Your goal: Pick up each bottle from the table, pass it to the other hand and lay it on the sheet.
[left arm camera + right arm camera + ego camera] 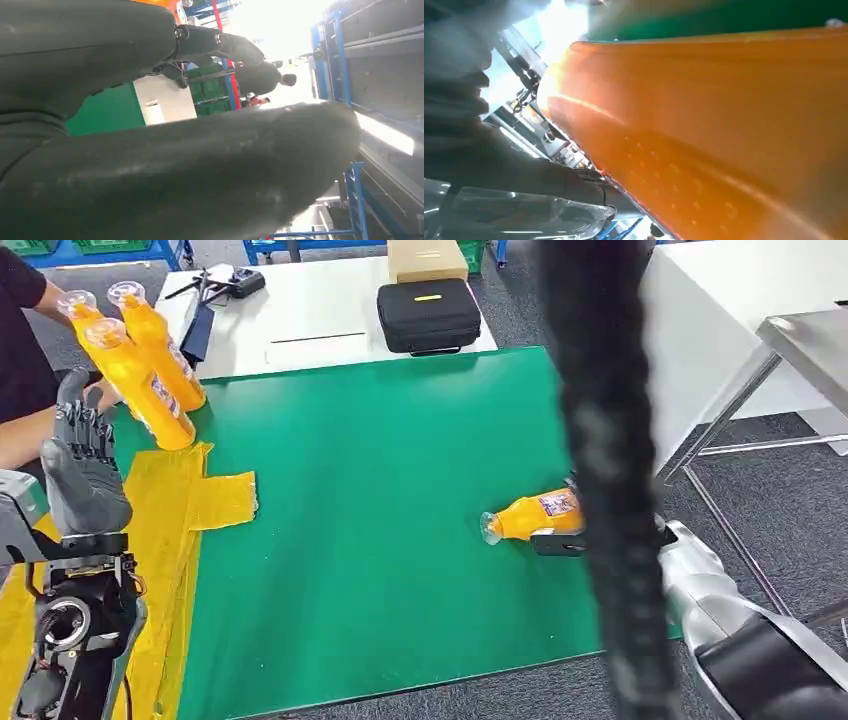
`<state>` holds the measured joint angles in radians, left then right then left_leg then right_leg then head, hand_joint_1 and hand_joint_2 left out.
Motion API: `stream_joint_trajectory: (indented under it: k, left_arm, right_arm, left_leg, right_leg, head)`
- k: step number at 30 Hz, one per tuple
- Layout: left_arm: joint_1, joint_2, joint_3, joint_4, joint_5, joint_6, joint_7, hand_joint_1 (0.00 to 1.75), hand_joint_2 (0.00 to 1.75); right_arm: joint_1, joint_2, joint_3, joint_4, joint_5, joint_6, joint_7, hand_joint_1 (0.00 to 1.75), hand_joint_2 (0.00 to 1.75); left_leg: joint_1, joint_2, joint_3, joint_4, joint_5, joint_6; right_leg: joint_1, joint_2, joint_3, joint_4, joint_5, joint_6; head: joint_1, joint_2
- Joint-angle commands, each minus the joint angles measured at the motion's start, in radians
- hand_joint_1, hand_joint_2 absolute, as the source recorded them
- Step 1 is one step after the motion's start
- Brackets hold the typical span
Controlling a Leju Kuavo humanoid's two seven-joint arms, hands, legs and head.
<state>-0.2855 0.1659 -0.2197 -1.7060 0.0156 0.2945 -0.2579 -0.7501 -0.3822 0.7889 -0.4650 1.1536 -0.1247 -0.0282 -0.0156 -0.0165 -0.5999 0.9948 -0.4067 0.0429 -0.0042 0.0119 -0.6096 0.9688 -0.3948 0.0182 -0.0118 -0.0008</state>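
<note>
My green table [380,540] has open room across its middle; the yellow sheet [165,530] covers its left edge. Near the right edge an orange bottle [530,515] lies on its side, label unreadable, my right hand [565,540] at it, grasp unclear behind a dark blurred cable [610,470]. My left hand [82,475] is raised, fingers apart, holding nothing. Three bottles [140,365] stand at the sheet's far end.
</note>
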Motion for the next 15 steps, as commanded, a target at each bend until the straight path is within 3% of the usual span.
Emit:
stream_joint_trajectory:
  k: [1,2,15]
  left_arm:
    - [-0.045,-0.003,-0.032,0.044,0.006,0.003,0.005,0.00,0.00]
    - [-0.046,-0.003,-0.035,0.044,0.007,0.004,0.005,0.00,0.00]
    - [-0.049,-0.005,-0.034,0.041,0.020,0.017,0.028,0.00,0.00]
  right_arm:
    - [-0.007,0.048,0.008,0.097,-0.005,0.037,-0.003,1.64,1.75]
    - [-0.005,0.047,0.001,0.097,-0.010,0.042,-0.007,1.75,1.75]
    - [0.039,0.015,-0.142,0.047,-0.134,0.130,-0.036,1.75,1.75]
  left_leg:
    - [0.002,0.000,0.001,0.000,-0.001,-0.003]
    - [0.001,0.000,0.001,0.000,-0.001,-0.003]
    - [0.002,-0.004,0.003,0.000,-0.001,-0.003]
  right_leg:
    - [0.001,-0.002,0.002,-0.001,-0.001,0.000]
    - [0.001,-0.002,0.002,-0.001,-0.001,0.000]
    - [0.002,-0.005,0.005,-0.002,-0.001,0.000]
  head:
    - [0.000,0.000]
    - [0.000,0.000]
    - [0.000,0.000]
